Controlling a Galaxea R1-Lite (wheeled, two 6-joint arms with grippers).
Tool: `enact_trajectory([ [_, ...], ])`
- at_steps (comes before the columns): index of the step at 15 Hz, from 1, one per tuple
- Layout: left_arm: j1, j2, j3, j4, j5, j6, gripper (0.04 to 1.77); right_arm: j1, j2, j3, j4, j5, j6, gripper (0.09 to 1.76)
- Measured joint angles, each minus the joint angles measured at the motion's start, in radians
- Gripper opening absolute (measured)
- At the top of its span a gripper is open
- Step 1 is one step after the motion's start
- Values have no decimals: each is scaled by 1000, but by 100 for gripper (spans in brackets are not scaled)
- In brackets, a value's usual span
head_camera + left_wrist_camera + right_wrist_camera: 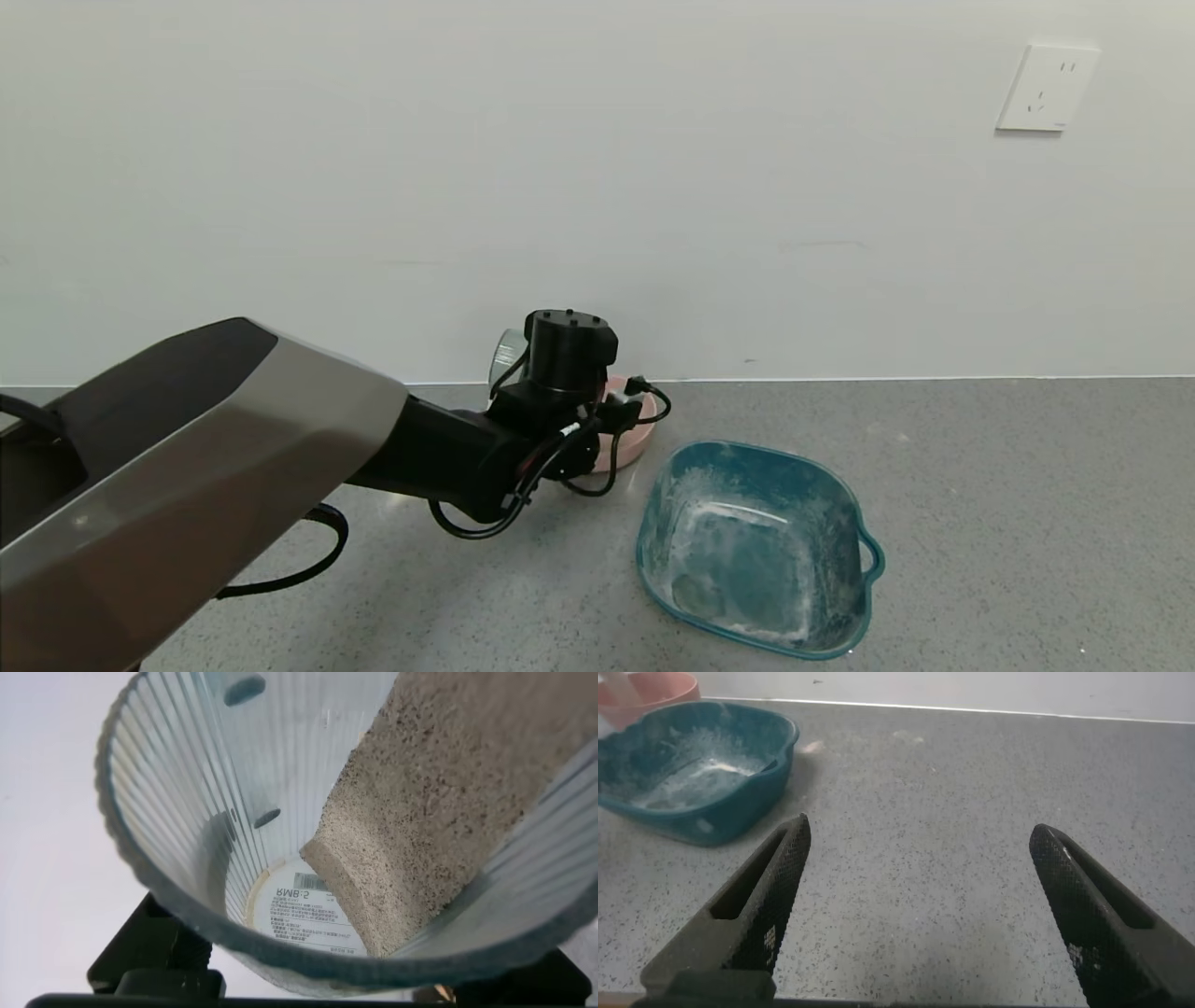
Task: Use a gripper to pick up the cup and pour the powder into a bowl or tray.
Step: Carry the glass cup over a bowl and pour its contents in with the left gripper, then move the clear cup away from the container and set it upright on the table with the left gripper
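Reaching in from 8 o'clock of the head view, the left arm [187, 457] runs toward centre, its gripper [560, 373] at the far edge of the bench [980, 485] by the wall [597, 187]. Jaws hidden behind the wrist; they are closed on the cup [505, 353], still wide apart, whose pale rim shows at 10 o'clock of the wrist. Left wrist view looks straight into the cup [206, 812]: ribbed walls, a printed label [304, 917] on the base, tipped well over. A sloping heap of grainy grey-brown powder can be made out inside it. Bowl [627, 439], pink, sits just behind and at 3 o'clock of the gripper, partly covered by cables [523, 485]. Teal tub [756, 546] lies at 4 o'clock of the bowl, near but apart, handle at its 3 o'clock side, white powder [719, 560] smeared over its floor. Wall socket [1046, 87] at 1 o'clock. Right gripper [920, 915] shows only in its own wrist view: jaws wide, holding nothing, above bare bench with the tub [691, 775] and bowl [649, 689] beyond.
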Motion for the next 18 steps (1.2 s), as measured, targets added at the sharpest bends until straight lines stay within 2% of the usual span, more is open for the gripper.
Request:
enact_trajectory([
  [4, 4, -14, 70, -75, -11, -30, 132, 0, 0, 0, 0, 0, 0, 171],
  [10, 7, -44, 153, -195, -15, -216, 132, 0, 0, 0, 0, 0, 0, 171],
  [13, 7, -90, 209, -188, -20, -320, 132, 0, 0, 0, 0, 0, 0, 171],
  [14, 7, -114, 239, -186, -31, -381, 132, 0, 0, 0, 0, 0, 0, 171],
  [17, 21, -180, 311, -187, -101, -584, 132, 0, 0, 0, 0, 0, 0, 171],
  [18, 31, -204, 335, -189, -118, -620, 132, 0, 0, 0, 0, 0, 0, 171],
])
